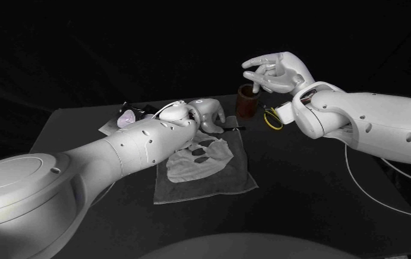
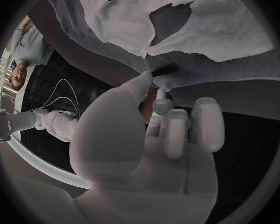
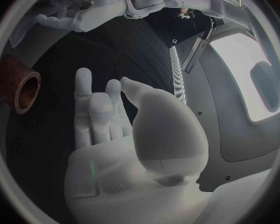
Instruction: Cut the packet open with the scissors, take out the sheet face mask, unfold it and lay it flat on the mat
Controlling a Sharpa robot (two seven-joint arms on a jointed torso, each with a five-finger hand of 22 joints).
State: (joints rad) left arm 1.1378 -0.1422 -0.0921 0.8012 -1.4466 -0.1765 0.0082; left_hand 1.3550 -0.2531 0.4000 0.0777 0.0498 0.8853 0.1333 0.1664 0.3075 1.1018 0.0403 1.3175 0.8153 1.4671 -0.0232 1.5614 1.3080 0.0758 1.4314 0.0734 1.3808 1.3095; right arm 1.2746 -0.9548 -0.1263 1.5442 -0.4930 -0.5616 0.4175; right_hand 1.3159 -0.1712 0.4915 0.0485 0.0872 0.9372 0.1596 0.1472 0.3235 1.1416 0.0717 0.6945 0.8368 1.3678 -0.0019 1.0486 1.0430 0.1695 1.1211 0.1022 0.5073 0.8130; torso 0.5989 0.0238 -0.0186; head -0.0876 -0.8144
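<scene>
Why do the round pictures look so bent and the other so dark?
Left wrist view: a fisheye lens curves the grey cloth mat. Right wrist view: it swells the white right hand. Head view: the black table reflects little light.

Black table (image 1: 325,176), seen from above. Grey mat (image 1: 184,190) lies flat at centre-left w/ long sides running front to back and near corners spread on the tabletop. Brown cylinder (image 1: 246,101) stands upright just beyond the mat's far-right corner, apart from it. Yellow loop (image 1: 272,119), partly hidden, sits on the table just right of the cylinder. Shiny packet (image 1: 128,116) lies near the far-left edge, apart from the mat.
</scene>
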